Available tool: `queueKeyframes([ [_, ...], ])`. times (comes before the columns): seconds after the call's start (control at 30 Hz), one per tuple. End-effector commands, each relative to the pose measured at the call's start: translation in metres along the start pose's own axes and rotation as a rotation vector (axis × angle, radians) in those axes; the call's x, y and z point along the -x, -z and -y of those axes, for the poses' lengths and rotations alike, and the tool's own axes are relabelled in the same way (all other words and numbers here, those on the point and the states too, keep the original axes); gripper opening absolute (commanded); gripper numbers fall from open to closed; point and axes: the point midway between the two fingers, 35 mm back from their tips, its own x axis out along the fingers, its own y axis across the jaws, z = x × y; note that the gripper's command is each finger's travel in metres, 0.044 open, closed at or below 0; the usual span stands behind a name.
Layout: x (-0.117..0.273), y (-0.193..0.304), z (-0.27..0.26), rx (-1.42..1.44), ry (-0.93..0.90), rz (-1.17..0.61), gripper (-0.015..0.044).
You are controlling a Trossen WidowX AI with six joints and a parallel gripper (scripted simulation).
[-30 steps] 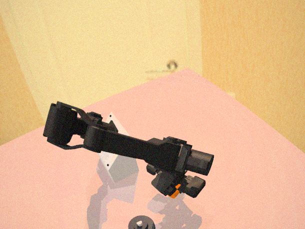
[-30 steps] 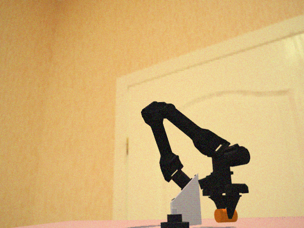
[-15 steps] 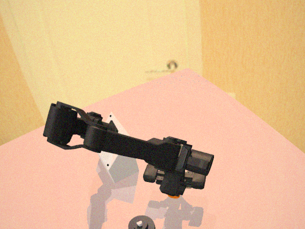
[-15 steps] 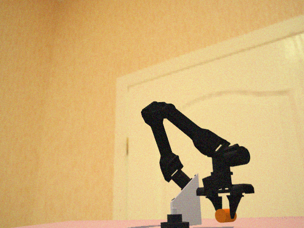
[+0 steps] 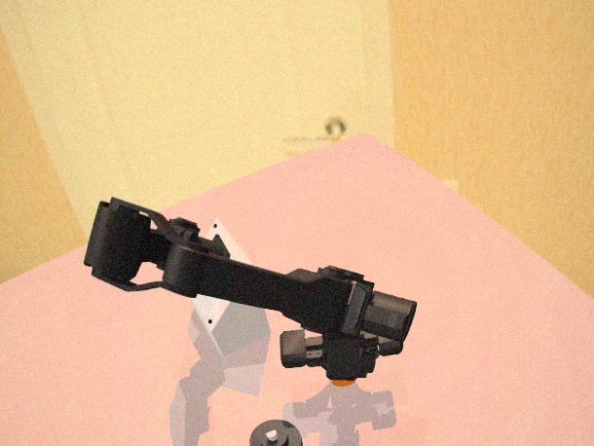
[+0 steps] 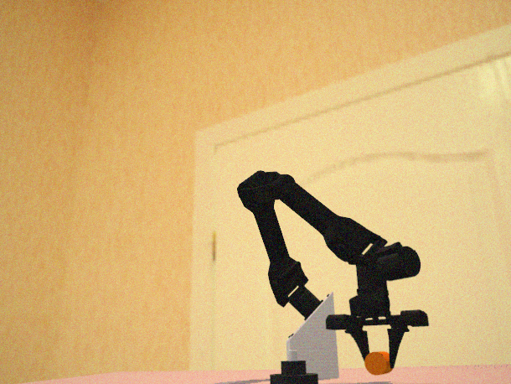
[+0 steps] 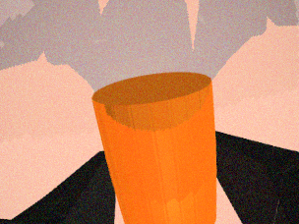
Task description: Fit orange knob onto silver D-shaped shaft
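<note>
The orange knob [image 5: 344, 383] [image 6: 378, 363] [image 7: 162, 157] is held on its side, one round end towards the exterior camera. The end face in the wrist view is plain; no hole shows. My gripper [image 6: 379, 360] [image 7: 159, 151] is shut on the knob, one finger on each side, apparently a little above the table. In the top view the gripper body hides most of the knob. The dark round pedestal [image 5: 257, 432] [image 6: 293, 379] stands away from the knob, to its left in the top and exterior views. Its silver shaft [image 5: 272, 434] is bare and upright; its flat side is unclear.
The pink table [image 5: 487, 341] bears the arm's pale angled base mount [image 5: 243, 326] [image 6: 322, 348], which stands behind the pedestal in the exterior view. The black arm [image 5: 243, 278] [image 6: 306, 205] reaches over from the mount. Shadows of the arm and gripper lie on the table.
</note>
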Motion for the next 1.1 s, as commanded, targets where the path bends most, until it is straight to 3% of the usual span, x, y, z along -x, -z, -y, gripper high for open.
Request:
queueKeyframes([
  [0.0, 0.0007, 0.0003, -0.0005, 0.149, -0.003, -0.002, 0.0181],
  [0.37, 0.0007, 0.0003, -0.0005, 0.260, -0.003, -0.002, 0.0181],
  [0.83, 0.0007, 0.0003, -0.0005, 0.737, -0.003, -0.001, 0.0181],
  [1.07, 0.0007, 0.0003, -0.0005, 0.760, -0.003, -0.001, 0.0181],
])
